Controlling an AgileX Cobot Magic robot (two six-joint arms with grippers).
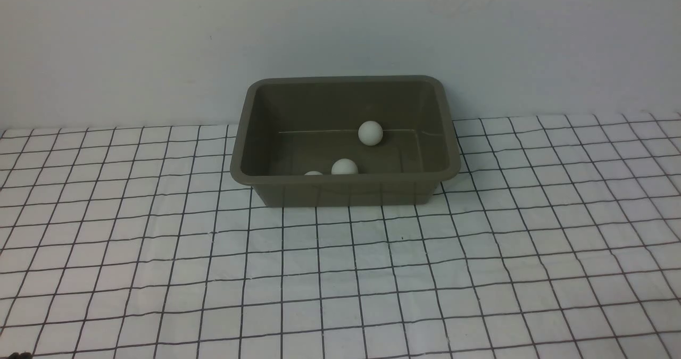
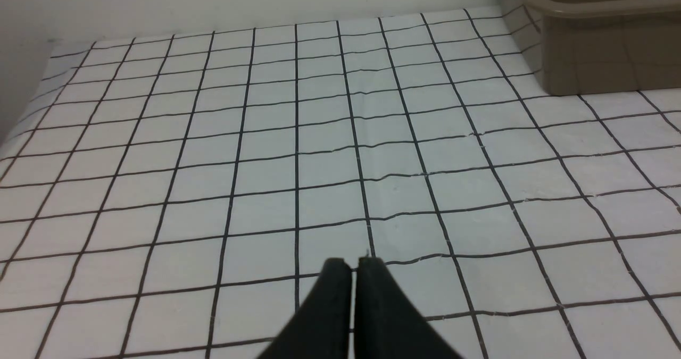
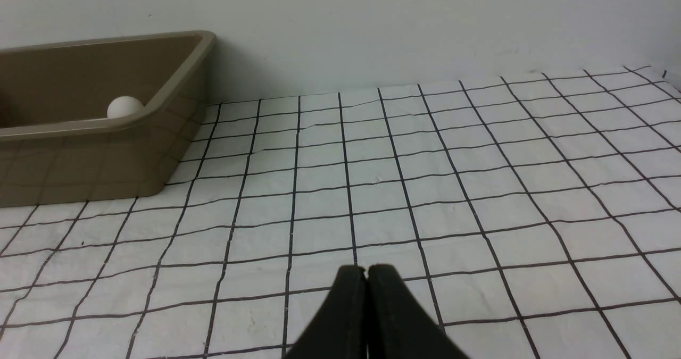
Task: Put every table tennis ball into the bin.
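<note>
Nearest the robot, both pincers were drawn back low over the counter point(image 1: 340, 274), a white cloth ruled in dark squares. Neither arm showed in the front view. Each wrist view showed its own tool: the left pincer point(image 2: 354, 263) had its two black fingers pressed together with nothing between them, and the right pincer point(image 3: 366, 270) was pinched closed and empty as well.

Ahead of them, the squared cloth held no ball in any view. Farther on stood the bin point(image 1: 345, 190), an olive-brown tub with its long axis running across the robot's front, its far side close to the pale wall point(image 1: 340, 29). It lay forward of both pincers and well apart from each, toward the middle from either arm; from these views I could not tell which arm was nearer.

Inside the bin lay the table tennis balls: one point(image 1: 370, 133) toward the back of the floor, a second point(image 1: 344, 166) near the front wall, and a third point(image 1: 313, 173) just beside it, only its top showing over the rim. One ball also peeked over the rim in each wrist view, though which one I could not tell.

By my judgement the task was complete, with all three balls in the bin and no grasp left to make.
</note>
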